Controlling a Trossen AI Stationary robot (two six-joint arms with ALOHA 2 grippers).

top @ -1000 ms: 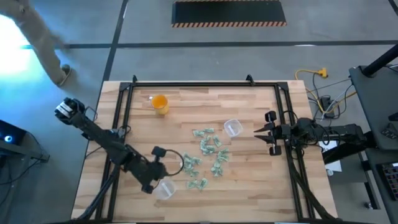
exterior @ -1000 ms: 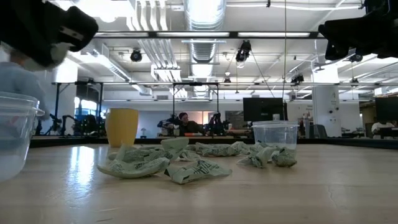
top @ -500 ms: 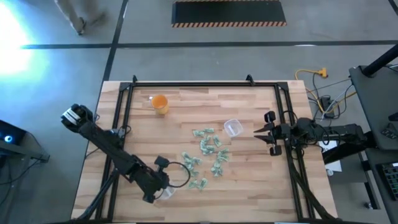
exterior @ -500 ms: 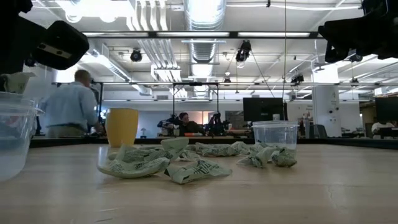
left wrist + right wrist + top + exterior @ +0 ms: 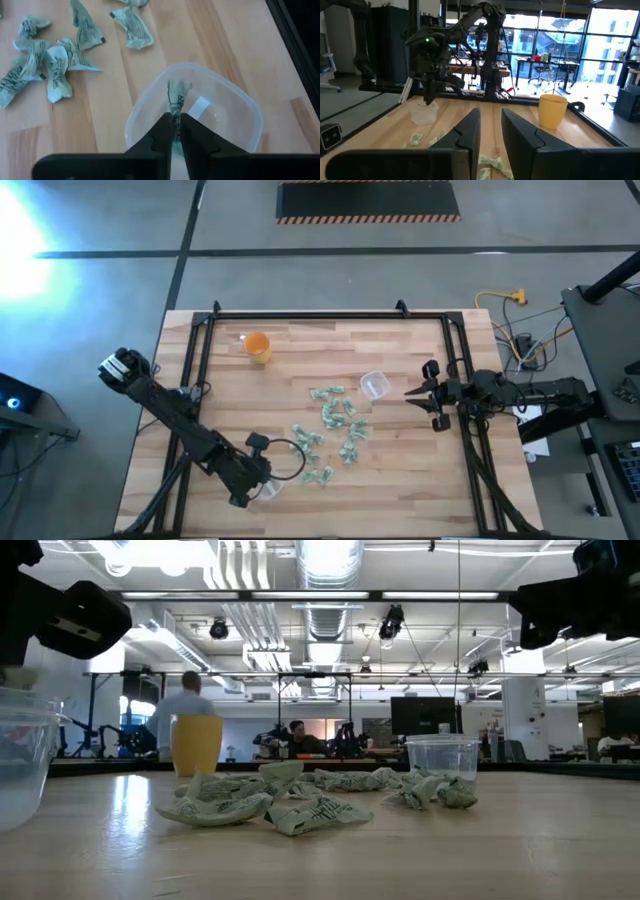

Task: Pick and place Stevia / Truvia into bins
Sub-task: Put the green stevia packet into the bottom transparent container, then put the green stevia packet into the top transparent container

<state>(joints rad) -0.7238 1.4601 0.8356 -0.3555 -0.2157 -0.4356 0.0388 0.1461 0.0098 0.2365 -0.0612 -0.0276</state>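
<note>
My left gripper (image 5: 175, 131) pinches a light, crumply sachet (image 5: 177, 98) by one end over the 7 o'clock cup (image 5: 239, 112); right fingers (image 5: 465, 131) apparently part-open, empty

The left tool (image 5: 262, 483) hides most of its cup (image 5: 272, 489); sachet print (image 5: 176, 102) is unreadable.

The left arm reaches diagonally across the counter's near-left part, its tool (image 5: 174, 131) pointing steeply down, fingers (image 5: 161, 134) nearly together and pinching a sachet (image 5: 176, 100). The right arm stretches in low from the right edge, its tool (image 5: 422, 393) level above the counter with a narrow gap between its fingers (image 5: 465, 132), holding nothing.
</note>
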